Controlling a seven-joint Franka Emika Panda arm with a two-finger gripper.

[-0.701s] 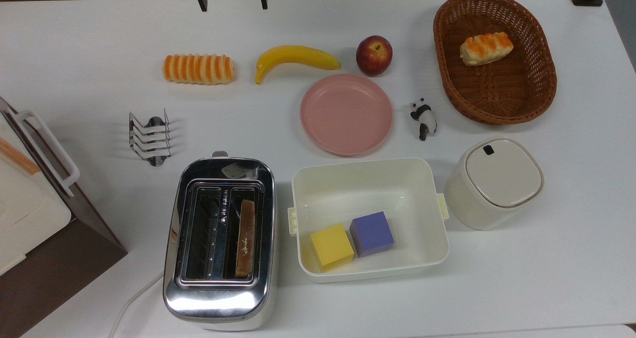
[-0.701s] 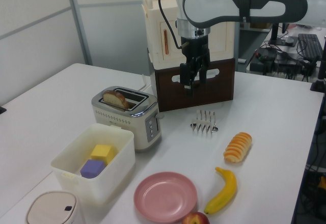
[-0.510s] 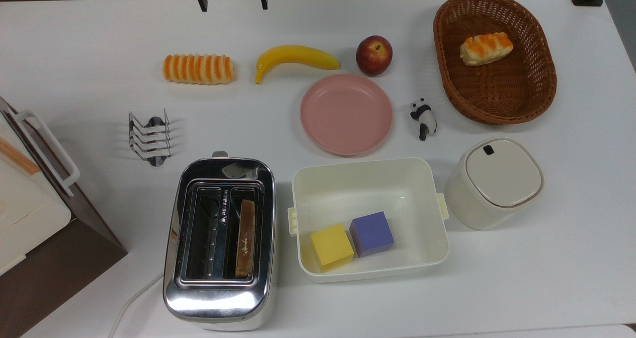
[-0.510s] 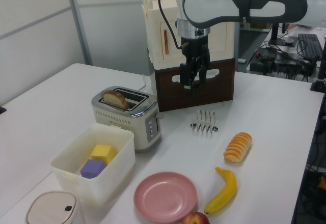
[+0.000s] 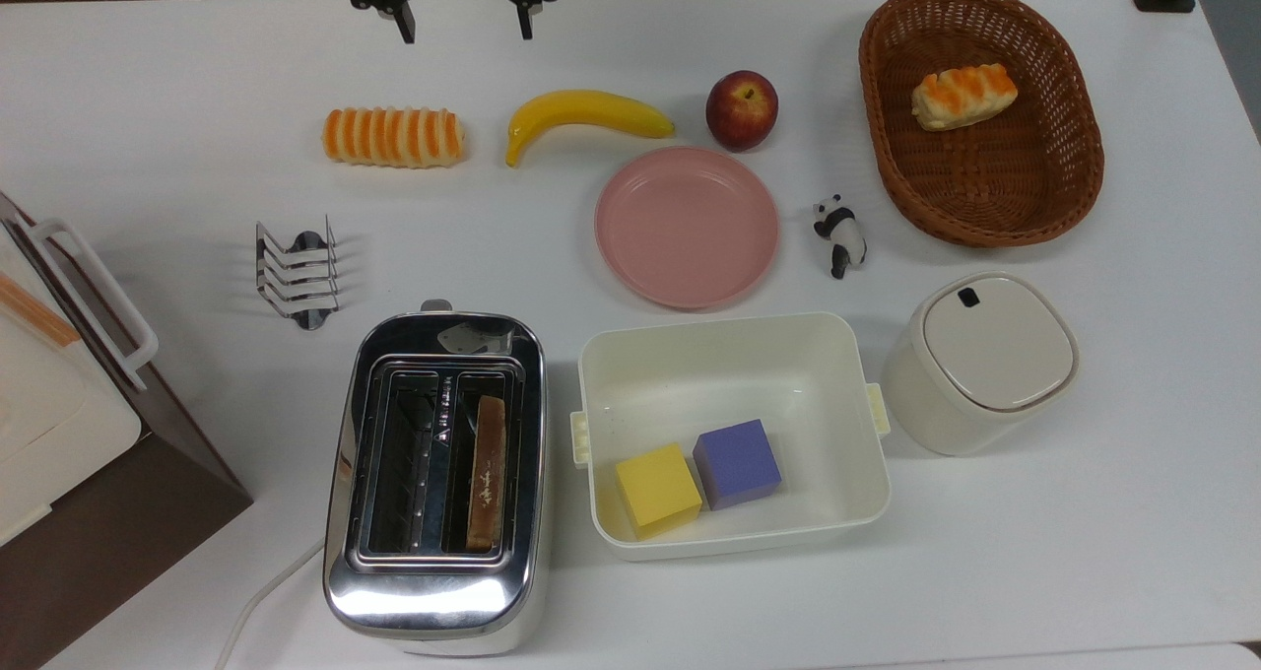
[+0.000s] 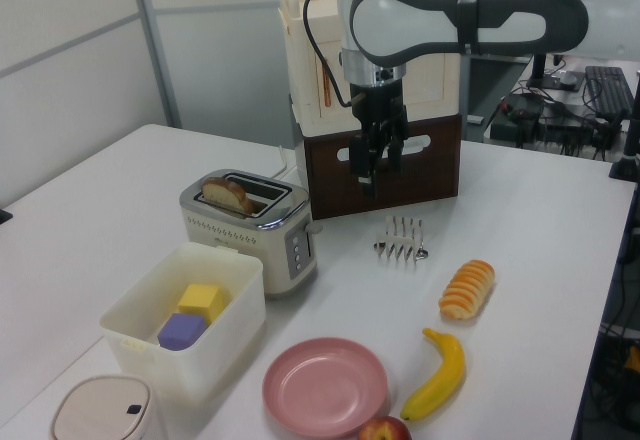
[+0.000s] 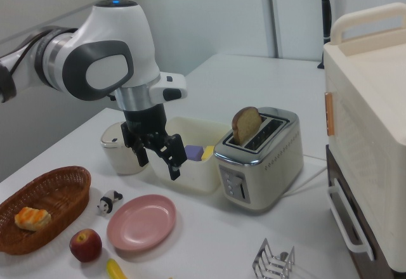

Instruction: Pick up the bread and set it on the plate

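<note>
Standing on edge in a slot of the shiny chrome toaster (image 5: pixel 433 473), well apart from the tool (image 5: pixel 460 32), the bread (image 5: pixel 487 473) looks light, thin, soft & crumbly w/ a firmer dark crust. Probably best pinched gently across its flat faces near the exposed top. Tool's fingers are spread wide, empty; the plate (image 5: pixel 687 227) is smooth pink, round, raised rim.

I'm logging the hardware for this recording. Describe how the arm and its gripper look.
The arm is glossy white with rounded shells and dark grey oval joint covers. A black cable loops along it toward the wrist. A small white block sticks out sideways at the wrist. The gripper is black, with two slim black fingers below a metal collar.
</note>
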